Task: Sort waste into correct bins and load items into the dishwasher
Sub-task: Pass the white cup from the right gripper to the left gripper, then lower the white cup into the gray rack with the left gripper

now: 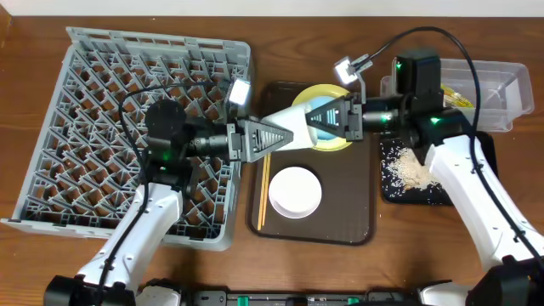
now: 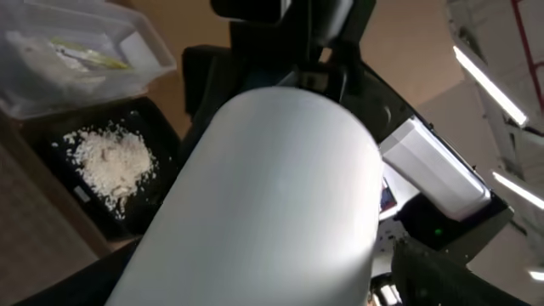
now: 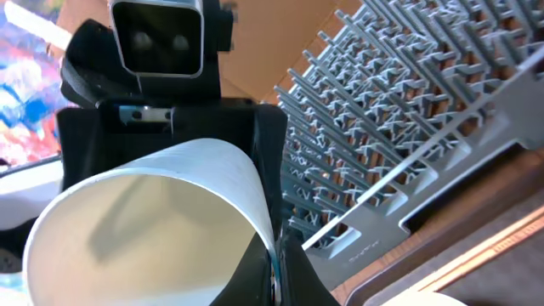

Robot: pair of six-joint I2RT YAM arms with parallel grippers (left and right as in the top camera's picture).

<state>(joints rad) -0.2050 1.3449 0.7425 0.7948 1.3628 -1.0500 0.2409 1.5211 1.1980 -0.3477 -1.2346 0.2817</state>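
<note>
Rim of white cup pinched in right hand (image 1: pixel 340 119); left hand (image 1: pixel 280 133) grip unclear

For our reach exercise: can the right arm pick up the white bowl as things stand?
Probably not yet: the right fingers hold the white cup. The white bowl lies uncovered on the brown tray, so the way looks free otherwise.

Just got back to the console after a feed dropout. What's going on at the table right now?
It looks like a handover. The right gripper pinches the rim of the white cup. The left gripper is at the cup's other side, but its grip is unclear. The white bowl and chopsticks lie on the brown tray, not yet in the dish rack. Rice scraps sit in the black tray.
</note>
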